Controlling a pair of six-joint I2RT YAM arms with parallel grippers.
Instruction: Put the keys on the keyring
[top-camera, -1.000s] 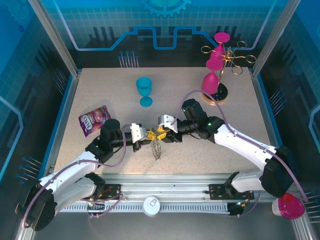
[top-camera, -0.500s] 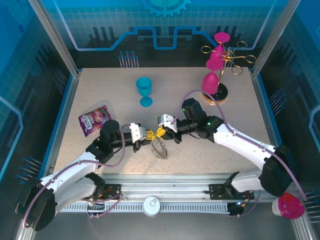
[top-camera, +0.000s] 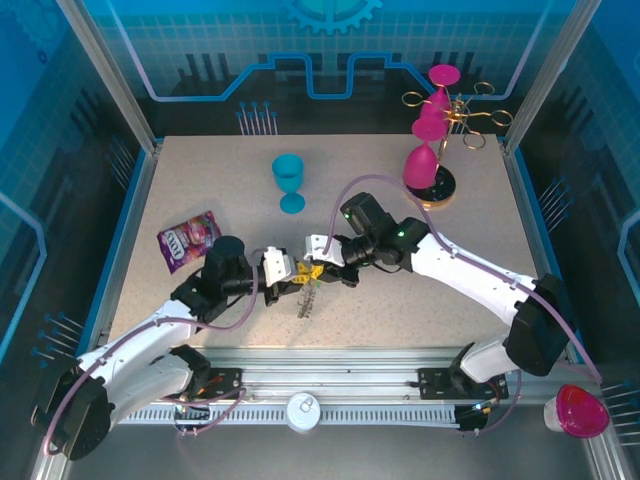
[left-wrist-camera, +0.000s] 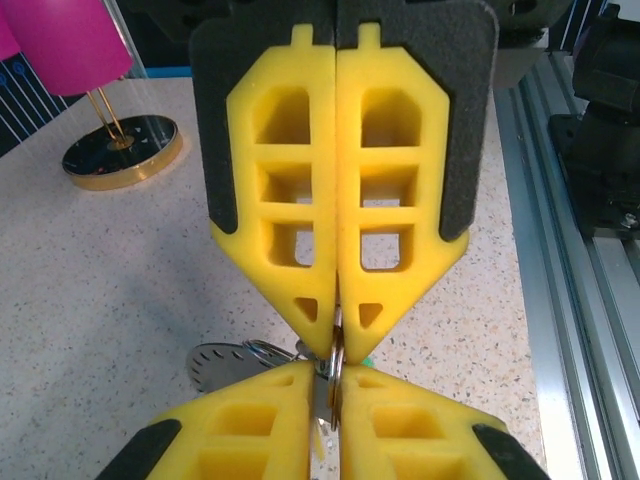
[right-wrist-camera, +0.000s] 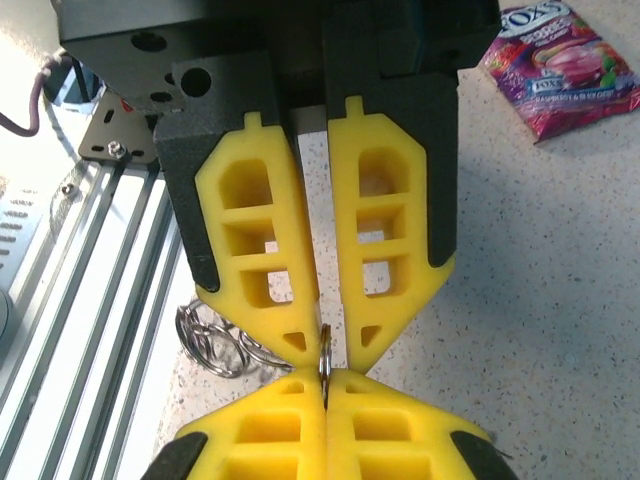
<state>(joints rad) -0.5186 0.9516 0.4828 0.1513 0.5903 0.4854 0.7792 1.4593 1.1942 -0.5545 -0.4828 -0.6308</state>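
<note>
My two grippers meet tip to tip over the near middle of the table, the left gripper (top-camera: 293, 272) facing the right gripper (top-camera: 320, 268). The right gripper (right-wrist-camera: 325, 385) is shut on a thin split ring (right-wrist-camera: 324, 343) of the keys. That ring also stands in the narrow gap of the left gripper (left-wrist-camera: 335, 385), whose fingers are slightly apart. A perforated key blade (left-wrist-camera: 225, 362) and a bit of green tag (left-wrist-camera: 366, 358) hang beside the tips. The dark keyring (top-camera: 307, 298) dangles below them as linked loops (right-wrist-camera: 212, 345).
A blue goblet (top-camera: 289, 180) stands behind the grippers. A candy bag (top-camera: 188, 238) lies at the left. The gold rack (top-camera: 455, 120) with pink goblets (top-camera: 422, 165) is at the back right. A metal rail (top-camera: 320, 385) runs along the near edge.
The right jaws have shut on the ring and the left jaws have eased slightly apart. The right gripper shifted a little left. The keyring, spread out half a second ago, now hangs narrow.
</note>
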